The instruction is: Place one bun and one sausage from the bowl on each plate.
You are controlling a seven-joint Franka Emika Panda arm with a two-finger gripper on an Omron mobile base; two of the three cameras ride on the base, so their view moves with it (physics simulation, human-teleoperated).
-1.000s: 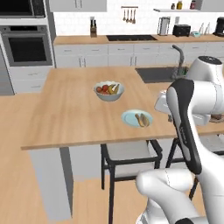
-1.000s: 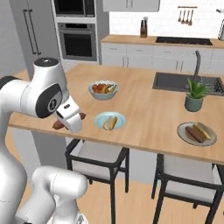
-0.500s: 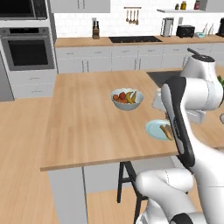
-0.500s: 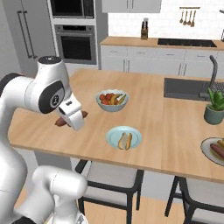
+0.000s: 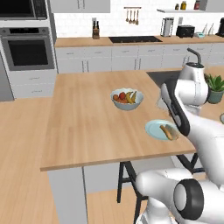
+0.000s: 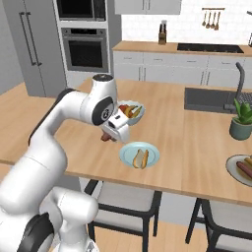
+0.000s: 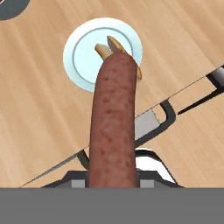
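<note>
The pincer (image 6: 109, 136) grips a reddish-brown cylindrical sausage (image 7: 113, 127), pointing lengthwise toward the light blue round plate (image 7: 78, 54) holding a tan bun (image 7: 109, 47), near the surface's front edge.

We note a mottled, matt sausage (image 7: 113, 127), a smooth glossy blue plate (image 7: 78, 52) — and a wood-grain table (image 5: 87, 127).

The white arm bends at the elbow above the island counter's (image 6: 162, 162) near edge. Its gripper (image 6: 109, 136) points downward, jaws clamped on a sausage (image 7: 113, 127) held lengthwise.
</note>
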